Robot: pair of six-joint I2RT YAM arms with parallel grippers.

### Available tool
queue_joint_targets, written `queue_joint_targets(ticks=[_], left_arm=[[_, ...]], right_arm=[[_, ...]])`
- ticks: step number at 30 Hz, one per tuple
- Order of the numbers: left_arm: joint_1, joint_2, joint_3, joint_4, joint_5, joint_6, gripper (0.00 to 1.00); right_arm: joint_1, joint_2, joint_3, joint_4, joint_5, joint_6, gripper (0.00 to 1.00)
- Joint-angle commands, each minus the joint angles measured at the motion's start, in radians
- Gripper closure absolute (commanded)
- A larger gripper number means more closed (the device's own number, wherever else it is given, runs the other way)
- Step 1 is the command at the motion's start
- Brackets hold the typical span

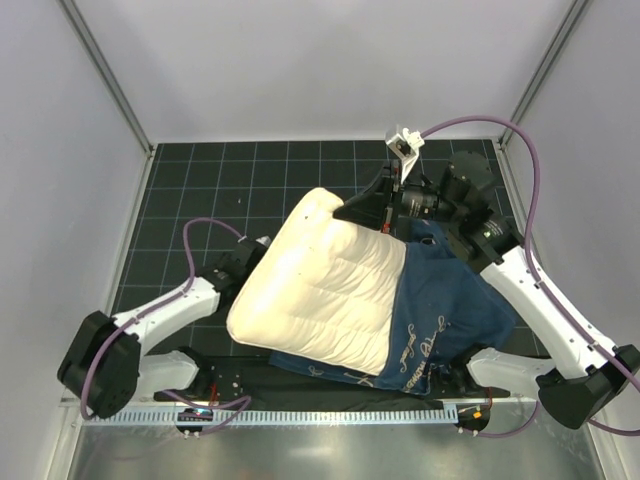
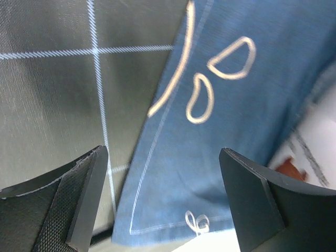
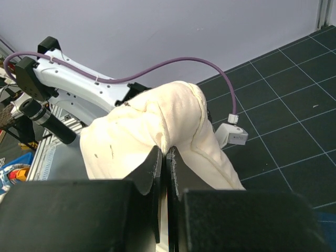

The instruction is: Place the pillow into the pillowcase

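Pillow [image 1: 320, 285] lies at centre of the top view, its lower right end inside the pillowcase [image 1: 455, 300] on the table [image 1: 200, 190]. Our right pincer [image 3: 165, 153] is closed on the pillow's upper corner; our left pincer [image 2: 163, 157] gapes wide above the pillowcase's hem.

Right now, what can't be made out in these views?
Left end effector: top view, hidden under the pillow.
Pillowcase opening: top view, covered by the pillow; left wrist view shows only a hemmed corner.
Red-and-white patch: left wrist view, blurred.
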Motion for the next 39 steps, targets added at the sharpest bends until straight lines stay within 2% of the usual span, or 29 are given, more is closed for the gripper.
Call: queue_joint_targets(ticks=[1,6,9,12,18,24,25,26,27,29,35,39], left_arm=[[-0.035,0.069,0.026,0.098,-0.109,-0.030,0.11],[-0.047,0.217,0.047,0.167,-0.113,-0.027,0.13],[-0.062,0.266,0.058,0.216,-0.092,-0.030,0.18],[-0.097,0.318,0.076,0.253,-0.074,-0.042,0.26],[-0.190,0.421,0.110,0.308,-0.061,-0.080,0.34],[-0.199,0.499,0.113,0.386,-0.046,-0.113,0.58],[-0.200,0.501,0.112,0.385,-0.049,-0.111,0.70],[-0.200,0.498,0.116,0.385,-0.052,-0.108,0.76],[-0.200,0.486,0.119,0.385,-0.055,-0.102,0.89],[-0.200,0.467,0.130,0.376,-0.070,-0.093,1.00],[-0.185,0.366,0.214,0.227,-0.109,-0.028,1.00],[-0.136,0.248,0.262,0.121,-0.103,0.005,1.00]], right_arm=[[0.000,-0.046,0.007,0.090,-0.018,0.032,0.96],[0.000,-0.059,0.010,0.090,-0.018,0.045,0.96],[0.000,-0.060,0.006,0.119,-0.021,0.054,0.96],[0.000,-0.063,0.001,0.122,-0.015,0.058,0.96],[0.000,-0.062,0.006,0.122,-0.015,0.068,0.96],[0.000,-0.074,-0.013,0.130,-0.013,0.074,0.96],[0.000,-0.075,-0.014,0.130,-0.013,0.074,0.96],[0.000,-0.076,-0.019,0.132,-0.013,0.074,0.96],[0.000,-0.076,-0.020,0.129,-0.013,0.074,0.96],[0.000,-0.072,-0.020,0.127,-0.012,0.075,0.96],[0.000,-0.060,0.009,0.121,0.032,0.103,0.96],[0.000,-0.034,0.079,0.069,0.055,0.127,0.96]])
